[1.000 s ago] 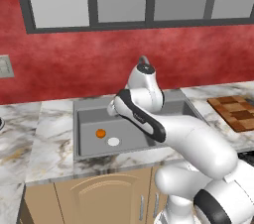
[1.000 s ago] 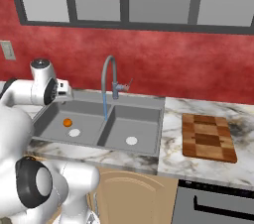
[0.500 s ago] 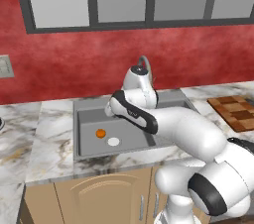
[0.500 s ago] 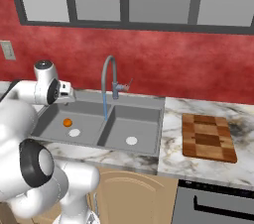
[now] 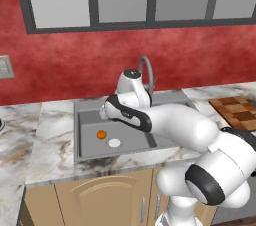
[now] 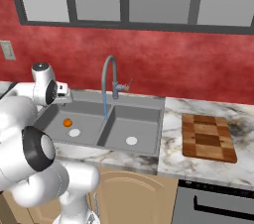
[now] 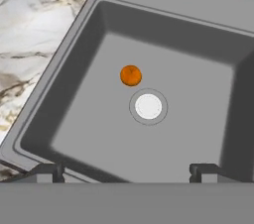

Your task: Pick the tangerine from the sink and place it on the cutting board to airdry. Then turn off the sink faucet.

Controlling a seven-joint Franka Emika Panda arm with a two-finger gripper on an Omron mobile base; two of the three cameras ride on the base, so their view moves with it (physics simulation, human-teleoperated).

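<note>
The tangerine (image 7: 131, 76) lies on the floor of the sink's (image 7: 74, 69) left basin, just beside the white drain disc (image 7: 148, 106). My gripper (image 7: 126, 172) hangs open above that basin, fingertips (image 7: 49, 171) wide apart with nothing between them, the fruit ahead of them. From the left base view the tangerine (image 5: 101, 134) sits below and slightly left of my gripper (image 5: 104, 114). The sink faucet (image 6: 110, 69) arches over the divider and a thin blue stream of water (image 6: 105, 106) falls from it. The checkered cutting board (image 6: 207, 136) lies on the counter right of the sink (image 6: 149, 100).
Marble counter (image 5: 45, 135) runs left of the sink (image 5: 77, 120) and a red wall stands behind it. The faucet's (image 5: 145, 70) small handle (image 6: 126, 85) sticks out at its base. The right basin holds a second white drain (image 6: 131, 140). An appliance front (image 6: 213, 203) sits below the board.
The arm has swung left and a little lower, bringing the hand over the left basin. The gripper stays open and the tangerine has not moved.
</note>
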